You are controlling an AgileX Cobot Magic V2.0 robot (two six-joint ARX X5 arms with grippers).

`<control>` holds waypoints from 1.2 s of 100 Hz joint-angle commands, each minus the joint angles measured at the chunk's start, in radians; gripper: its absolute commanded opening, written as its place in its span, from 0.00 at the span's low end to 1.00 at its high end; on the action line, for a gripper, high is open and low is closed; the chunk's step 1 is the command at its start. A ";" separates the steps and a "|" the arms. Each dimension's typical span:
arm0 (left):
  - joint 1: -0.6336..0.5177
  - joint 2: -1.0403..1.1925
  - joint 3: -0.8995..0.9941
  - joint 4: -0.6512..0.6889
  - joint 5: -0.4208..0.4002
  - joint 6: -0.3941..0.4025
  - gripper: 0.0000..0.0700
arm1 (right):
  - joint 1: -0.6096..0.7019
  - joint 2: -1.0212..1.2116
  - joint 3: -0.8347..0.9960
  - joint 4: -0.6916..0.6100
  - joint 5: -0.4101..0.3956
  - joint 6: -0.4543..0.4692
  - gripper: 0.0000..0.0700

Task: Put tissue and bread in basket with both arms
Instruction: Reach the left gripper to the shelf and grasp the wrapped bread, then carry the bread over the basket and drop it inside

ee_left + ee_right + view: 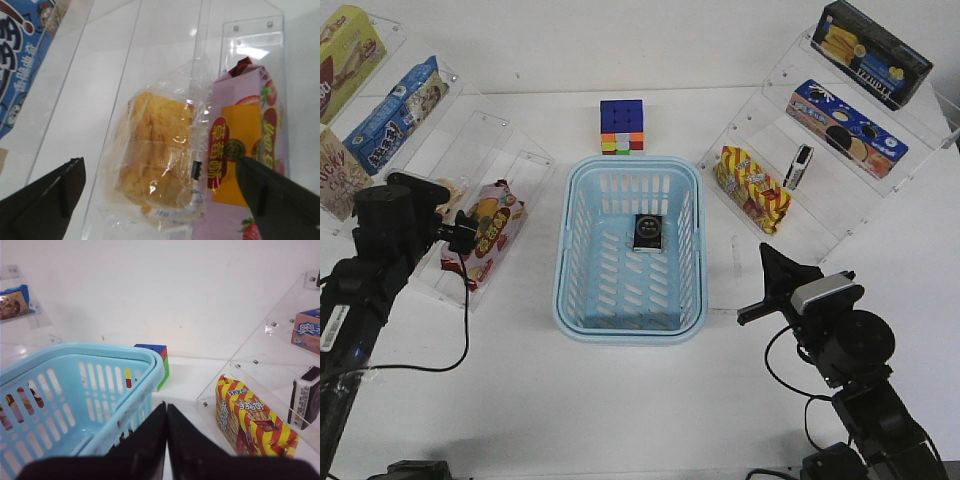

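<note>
Basket [628, 318] sits between both arms with one tissue [648, 231] already inside, left gripper [160, 192] wide open with bread [157, 160] between its fingers ungrasped, right gripper [166, 440] fully closed, empty, just beside basket rim.

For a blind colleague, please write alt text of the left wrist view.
A wrapped bread lies on a clear shelf, framed between the open left gripper. A pink strawberry bag stands beside it.

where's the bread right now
On the left clear shelf, the bread lies beside the strawberry bag, between the open left gripper fingers in the left wrist view.
</note>
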 commanded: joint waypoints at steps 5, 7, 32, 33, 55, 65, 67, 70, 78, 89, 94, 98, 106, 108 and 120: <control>0.000 0.070 0.029 0.012 -0.021 0.052 0.81 | 0.005 0.002 0.007 0.013 0.000 0.003 0.00; 0.000 0.081 0.030 0.016 -0.026 0.052 0.81 | 0.005 0.002 0.007 0.013 0.000 0.003 0.00; 0.001 0.143 0.030 0.061 -0.097 0.051 0.44 | 0.005 0.002 0.007 0.013 0.000 0.003 0.00; 0.001 0.143 0.030 0.064 -0.097 0.051 0.40 | 0.005 0.002 0.007 0.013 0.000 0.003 0.00; 0.000 0.122 0.034 0.087 -0.097 0.052 0.11 | 0.005 0.002 0.007 0.014 0.000 0.003 0.00; -0.008 0.097 0.068 0.063 -0.097 0.047 0.11 | 0.005 0.002 0.007 0.014 0.000 0.003 0.00; -0.012 0.088 0.078 0.056 -0.097 0.043 0.11 | 0.005 0.002 0.007 0.014 0.000 0.003 0.00; -0.020 0.076 0.095 0.050 -0.097 0.037 0.11 | 0.005 0.002 0.007 0.014 0.000 0.004 0.00; -0.054 0.035 0.151 0.026 -0.082 -0.002 0.11 | 0.005 0.002 0.007 0.014 0.000 0.004 0.00; -0.113 -0.018 0.222 -0.011 0.089 -0.097 0.11 | 0.005 0.002 0.007 0.014 -0.001 0.005 0.00; -0.138 -0.039 0.233 -0.010 0.232 -0.150 0.11 | 0.005 0.002 0.007 0.014 0.000 0.009 0.00; -0.157 -0.051 0.233 -0.005 0.361 -0.194 0.11 | 0.005 0.002 0.007 0.014 0.000 0.010 0.00; -0.201 -0.050 0.233 -0.007 0.599 -0.280 0.11 | 0.005 0.002 0.007 0.014 0.000 0.011 0.00; -0.216 -0.046 0.233 -0.008 0.644 -0.299 0.12 | 0.005 0.002 0.007 0.014 0.000 0.011 0.00; -0.330 0.003 0.233 -0.031 0.704 -0.346 0.12 | 0.005 0.002 0.007 0.013 0.000 0.020 0.00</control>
